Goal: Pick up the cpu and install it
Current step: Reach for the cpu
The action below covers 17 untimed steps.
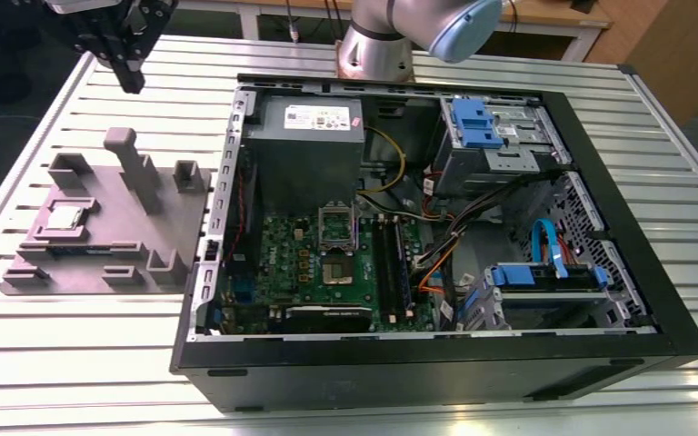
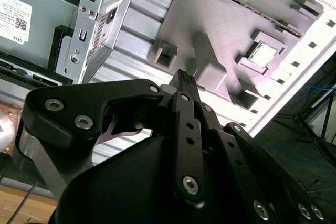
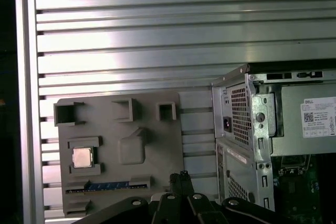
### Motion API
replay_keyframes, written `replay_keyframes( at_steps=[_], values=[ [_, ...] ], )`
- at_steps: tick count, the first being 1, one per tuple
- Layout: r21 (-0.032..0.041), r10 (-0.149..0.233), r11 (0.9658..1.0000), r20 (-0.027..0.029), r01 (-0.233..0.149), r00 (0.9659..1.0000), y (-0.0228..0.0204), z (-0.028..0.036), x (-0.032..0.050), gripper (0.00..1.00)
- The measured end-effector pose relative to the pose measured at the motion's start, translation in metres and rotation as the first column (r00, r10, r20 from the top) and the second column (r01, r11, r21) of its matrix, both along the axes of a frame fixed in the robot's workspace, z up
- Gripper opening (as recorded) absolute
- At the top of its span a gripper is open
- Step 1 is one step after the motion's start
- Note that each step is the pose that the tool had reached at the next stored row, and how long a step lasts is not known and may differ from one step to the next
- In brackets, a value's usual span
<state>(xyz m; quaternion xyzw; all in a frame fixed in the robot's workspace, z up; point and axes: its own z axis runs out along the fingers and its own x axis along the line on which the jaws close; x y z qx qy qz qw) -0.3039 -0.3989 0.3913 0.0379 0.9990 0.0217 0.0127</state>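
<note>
The cpu (image 1: 65,216) is a small silver square lying flat in a recess of the grey holder block (image 1: 119,245) on the table, at the exterior view's left. Both wrist views show it as well, cpu (image 3: 81,157) and cpu (image 2: 262,54), resting in the holder block (image 3: 152,140). My gripper (image 1: 134,84) hangs high above the table's far left corner, well above and beyond the block. Its fingers are shut together with nothing between them, gripper (image 2: 184,76), gripper (image 3: 181,176). The dark socket (image 1: 339,243) with its metal frame sits on the green motherboard inside the open computer case (image 1: 640,272).
The grey power-supply box (image 1: 306,123) fills the case's far corner beside blue drive bays (image 1: 476,123). Cables (image 1: 446,245) run across the case interior. A memory stick (image 3: 105,185) lies in a slot of the holder block. Upright posts (image 1: 124,154) rise from the block. The arm's base (image 1: 380,50) stands behind the case.
</note>
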Motion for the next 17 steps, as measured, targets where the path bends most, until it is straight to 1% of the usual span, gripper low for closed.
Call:
replay_keyframes(
  at_steps=[17],
  values=[
    [0.0001, 0.0, 1.0, 0.0, 0.0, 1.0, 0.0, 0.0, -0.0039, 0.1]
  ],
)
